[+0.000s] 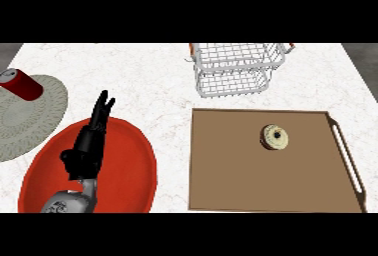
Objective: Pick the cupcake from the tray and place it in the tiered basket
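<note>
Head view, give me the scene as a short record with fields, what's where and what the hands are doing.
cupcake: on the brown tray, untouched
tiered basket: wire, behind the tray, nothing visible in it
left robot hand: open, fingers straight, over the red plate
right robot hand: not in view
red can: on the grey round mat, far left
counter: white marble
task state: pick not yet begun

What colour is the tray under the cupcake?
Brown, seen in the head view: the tray holds the cupcake.
</note>
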